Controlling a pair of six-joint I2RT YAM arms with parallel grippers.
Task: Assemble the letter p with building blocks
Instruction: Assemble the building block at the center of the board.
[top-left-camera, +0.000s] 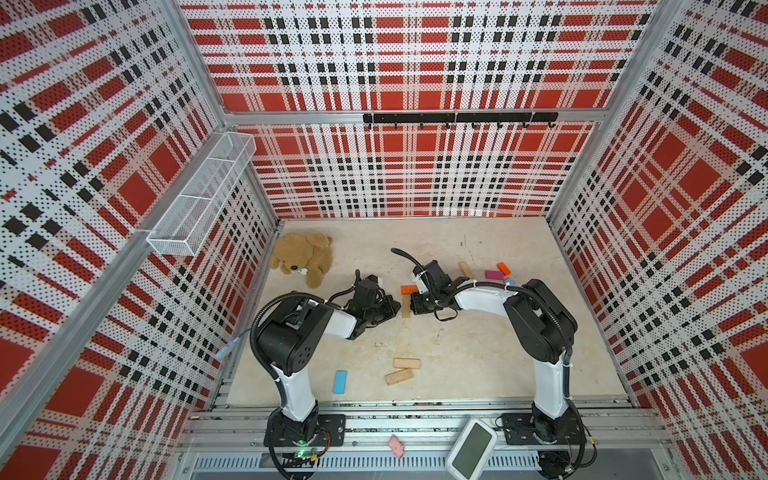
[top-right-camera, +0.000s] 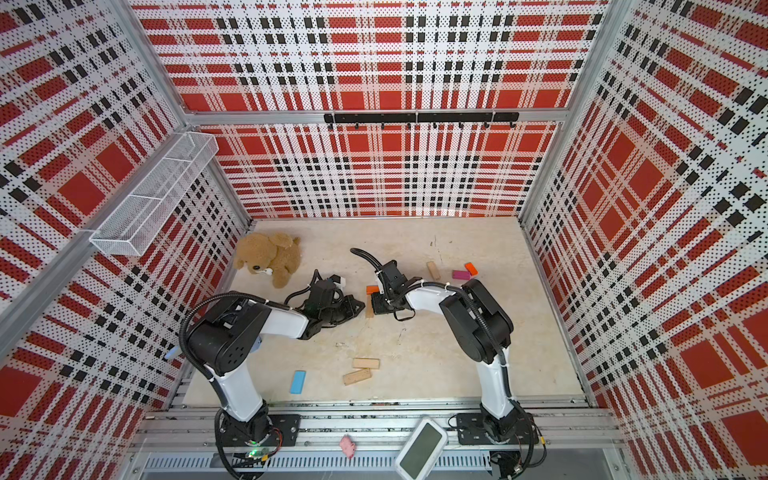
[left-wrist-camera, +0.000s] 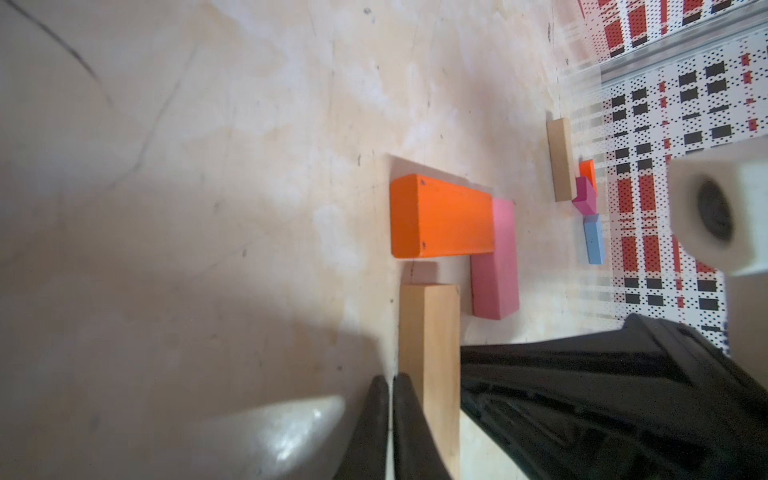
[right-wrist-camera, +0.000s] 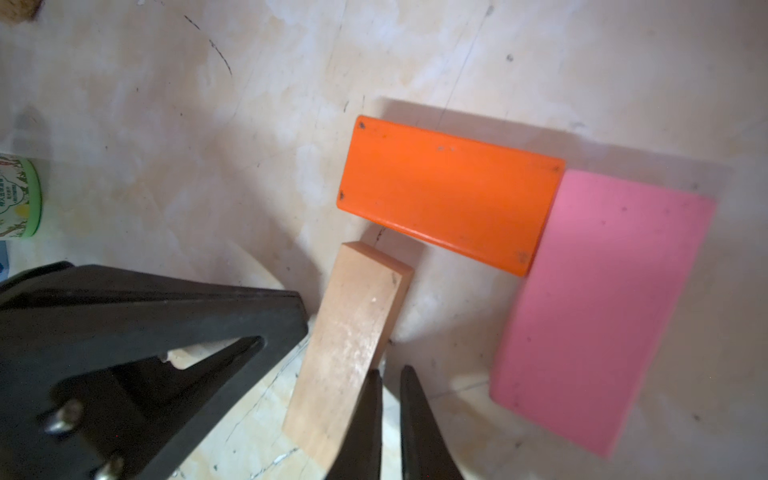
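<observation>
two grippers of mine, each nearly closed on nothing: left gripper (left-wrist-camera: 390, 415) against one long side of the tan block (left-wrist-camera: 430, 353), right gripper (right-wrist-camera: 390, 415) at the other. i judge it light, stiff and smooth, best pinched across its long edges. just beyond, the orange block (left-wrist-camera: 440, 218) and pink block (left-wrist-camera: 496, 257) meet in a corner; spare blocks (left-wrist-camera: 559, 160) lie farther off.

White shells, black joints on left arm (top-left-camera: 297, 390), right arm (top-left-camera: 550, 386); black corrugated cables, black jaws, silver screws.
</observation>
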